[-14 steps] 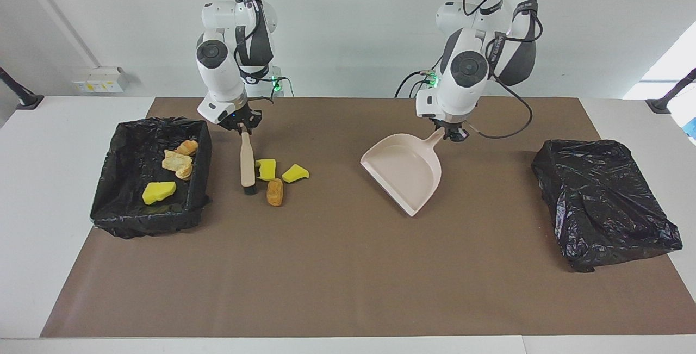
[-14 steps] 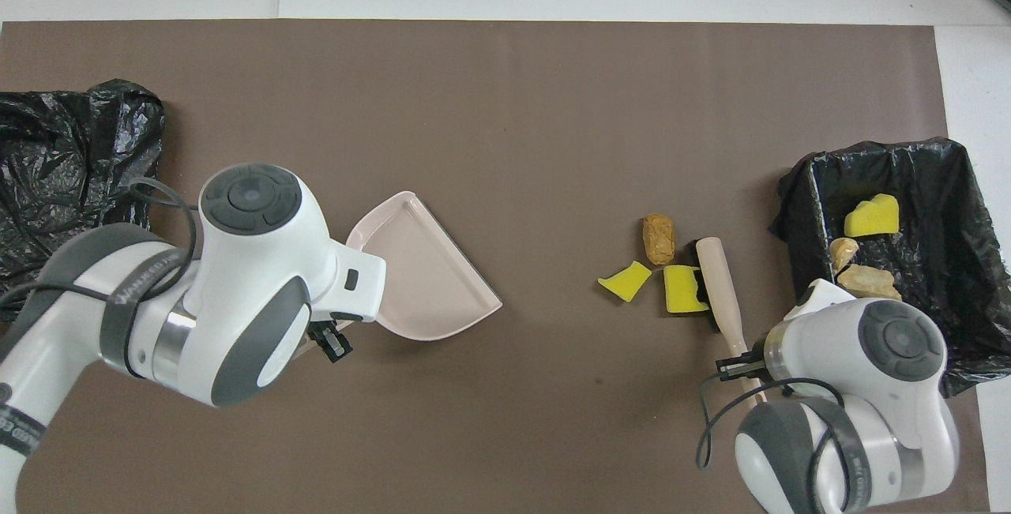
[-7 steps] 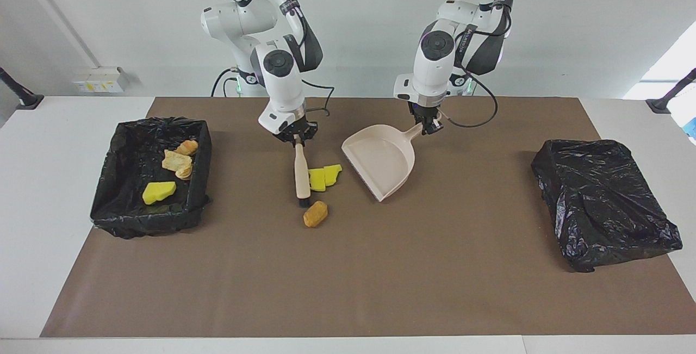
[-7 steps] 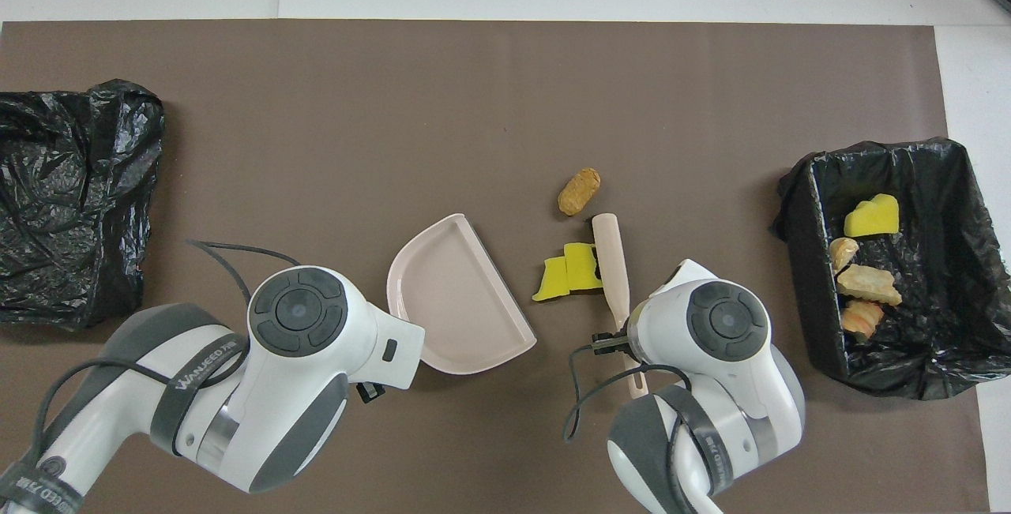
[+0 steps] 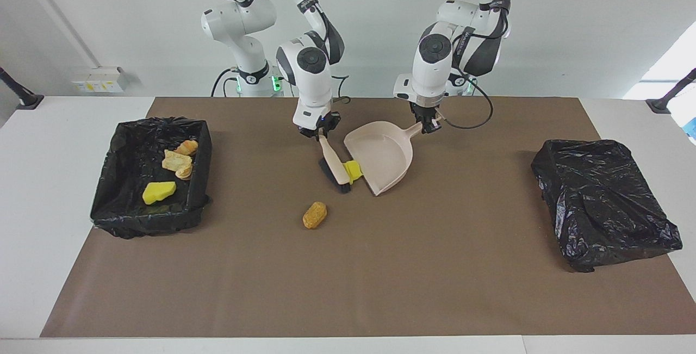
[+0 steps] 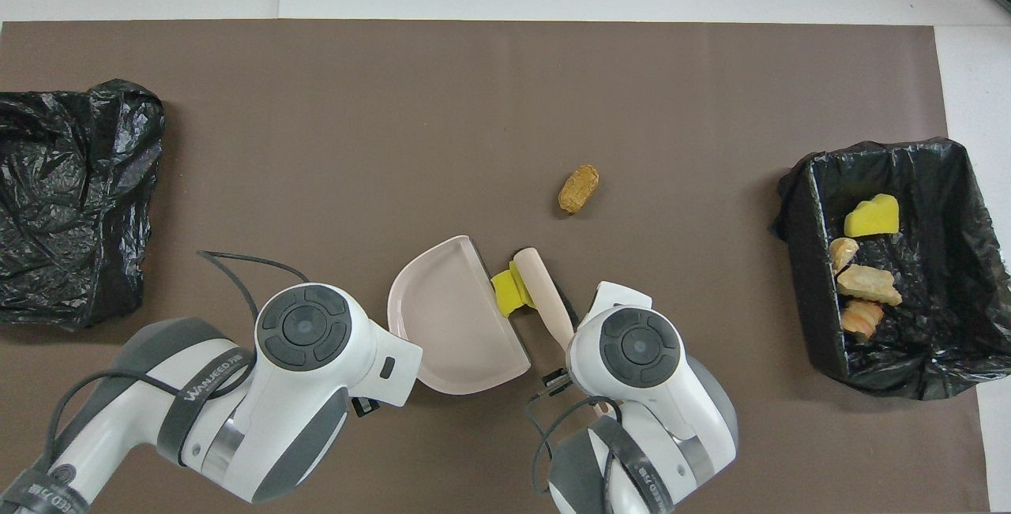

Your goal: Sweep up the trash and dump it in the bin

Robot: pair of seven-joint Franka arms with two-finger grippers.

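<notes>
Sweeping yellow foam chunks against the beige plastic dustpan's lip: right gripper clenched on the beige black-bristled brush, left gripper grasping the pan handle.

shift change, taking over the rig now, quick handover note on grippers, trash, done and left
Right gripper: shut on the brush, pressing yellow foam against the dustpan lip.
Left gripper: shut on the dustpan handle, pan tilted, handle held up off the mat.
Done: four pieces lie in the lined bin at the right arm's end.
Left: the foam is not yet in the pan; the orange-brown lump lies loose, farther from the robots; then dump.
</notes>
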